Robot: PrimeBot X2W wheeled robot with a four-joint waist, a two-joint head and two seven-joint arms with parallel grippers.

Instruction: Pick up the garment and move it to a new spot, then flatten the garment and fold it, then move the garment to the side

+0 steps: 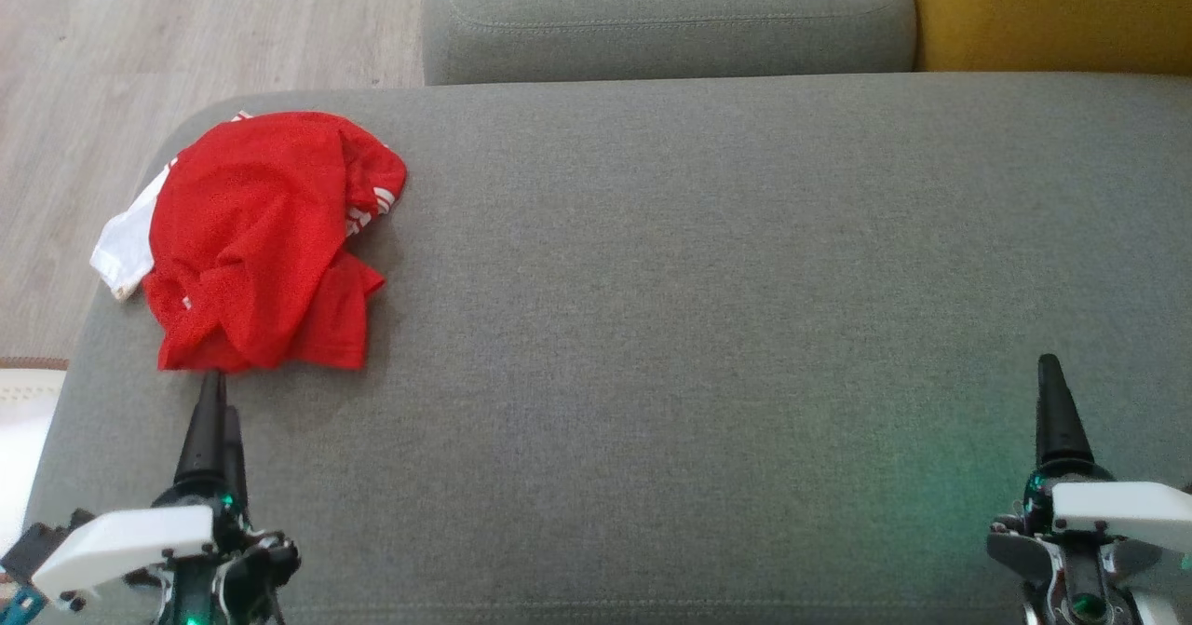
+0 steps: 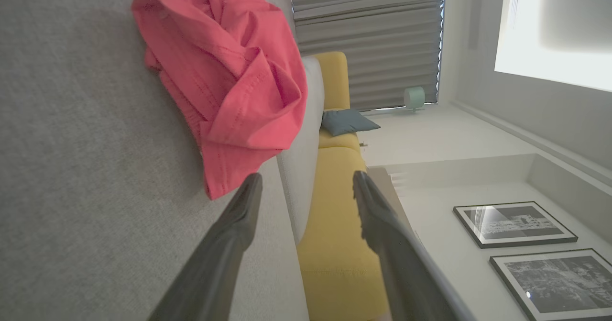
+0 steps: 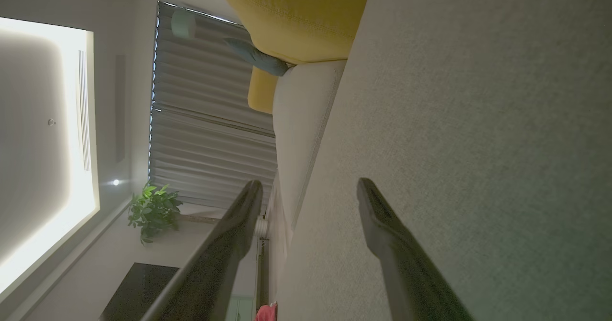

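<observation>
Grey sofa (image 1: 698,280), yellow seat (image 1: 1052,10) (far right), wood floor (image 1: 186,29).

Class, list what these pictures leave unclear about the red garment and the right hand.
- Head view: garment crumpled; its folds hide its type.
- Left wrist view: garment's top cut off by the frame edge.
- Head view: one finger of the right hand hides the other.
</observation>
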